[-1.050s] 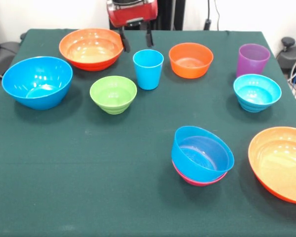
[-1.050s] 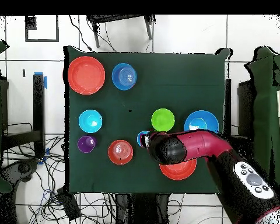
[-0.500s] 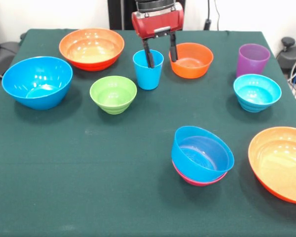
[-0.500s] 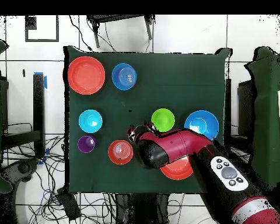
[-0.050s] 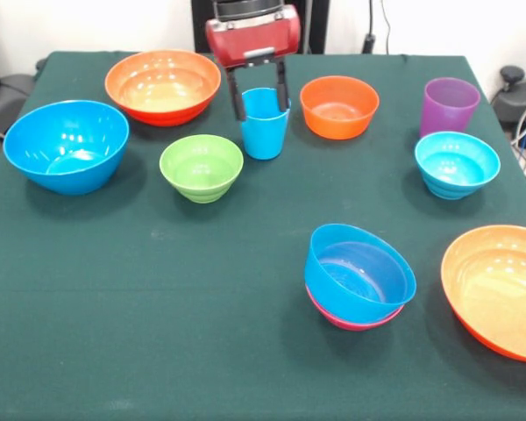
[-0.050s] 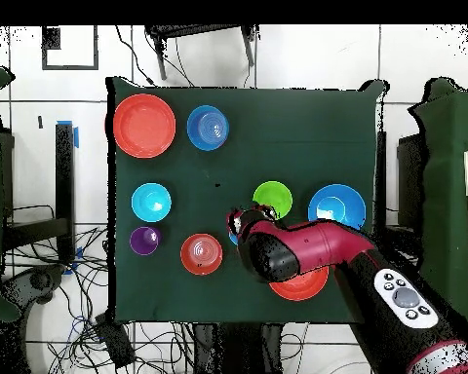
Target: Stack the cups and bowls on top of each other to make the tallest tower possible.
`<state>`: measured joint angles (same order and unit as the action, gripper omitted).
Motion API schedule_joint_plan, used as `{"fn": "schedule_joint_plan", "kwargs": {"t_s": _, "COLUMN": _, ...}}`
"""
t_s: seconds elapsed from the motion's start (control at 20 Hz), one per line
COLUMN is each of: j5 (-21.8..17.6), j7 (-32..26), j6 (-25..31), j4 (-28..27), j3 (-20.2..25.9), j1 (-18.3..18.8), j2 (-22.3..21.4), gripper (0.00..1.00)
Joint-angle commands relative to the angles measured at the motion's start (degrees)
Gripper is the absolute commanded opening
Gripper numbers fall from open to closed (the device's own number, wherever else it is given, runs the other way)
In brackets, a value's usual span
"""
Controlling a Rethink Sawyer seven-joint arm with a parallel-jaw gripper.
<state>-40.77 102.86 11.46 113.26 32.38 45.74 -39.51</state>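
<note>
Jaws: gripper (image 5: 258, 98) spread open, fingers above and in front of the light blue cup (image 5: 265, 128), not closed on it.
Cup: upright on the green desk (image 5: 158, 307), between green bowl (image 5: 202, 167) and small orange bowl (image 5: 338, 106).
Tower: blue bowl (image 5: 358, 273) nested in pink bowl (image 5: 351, 322), near desk's front.
Purple cup (image 5: 449, 105): behind cyan bowl (image 5: 456, 163).

You see a glossy red wrist housing (image 5: 252, 35) with a black cap above, two slim dark jaws below, and a grey button pad (image 6: 406, 296) on the arm.
</note>
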Motion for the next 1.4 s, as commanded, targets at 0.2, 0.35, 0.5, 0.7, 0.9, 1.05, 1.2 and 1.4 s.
{"fn": "schedule_joint_plan", "kwargs": {"t_s": 0.2, "j5": -0.5, "j7": -4.1, "j6": 13.8, "j4": -3.6, "j3": -2.2, "j1": -1.5, "j2": 0.2, "gripper": 1.0}}
{"fn": "schedule_joint_plan", "kwargs": {"t_s": 0.35, "j5": -2.0, "j7": -3.8, "j6": 14.3, "j4": -4.2, "j3": -2.8, "j1": -2.9, "j2": -0.8, "gripper": 1.0}}
{"fn": "schedule_joint_plan", "kwargs": {"t_s": 0.5, "j5": -6.6, "j7": -0.4, "j6": 10.4, "j4": -3.4, "j3": -5.5, "j1": -7.1, "j2": -3.9, "gripper": 1.0}}
{"fn": "schedule_joint_plan", "kwargs": {"t_s": 0.7, "j5": -6.9, "j7": 5.7, "j6": 5.0, "j4": -1.7, "j3": -8.9, "j1": -10.9, "j2": -5.3, "gripper": 1.0}}
{"fn": "schedule_joint_plan", "kwargs": {"t_s": 0.9, "j5": -4.2, "j7": 5.4, "j6": 4.9, "j4": -0.4, "j3": -9.4, "j1": -11.2, "j2": -7.5, "gripper": 1.0}}
{"fn": "schedule_joint_plan", "kwargs": {"t_s": 1.05, "j5": -4.8, "j7": 5.7, "j6": 4.4, "j4": -1.1, "j3": -11.4, "j1": -13.0, "j2": -6.4, "gripper": 1.0}}
{"fn": "schedule_joint_plan", "kwargs": {"t_s": 1.2, "j5": -5.0, "j7": 4.5, "j6": 3.6, "j4": -2.1, "j3": -11.8, "j1": -12.7, "j2": -4.6, "gripper": 1.0}}
{"fn": "schedule_joint_plan", "kwargs": {"t_s": 1.4, "j5": -5.2, "j7": 2.8, "j6": 3.5, "j4": -3.3, "j3": -11.3, "j1": -11.6, "j2": -3.6, "gripper": 1.0}}
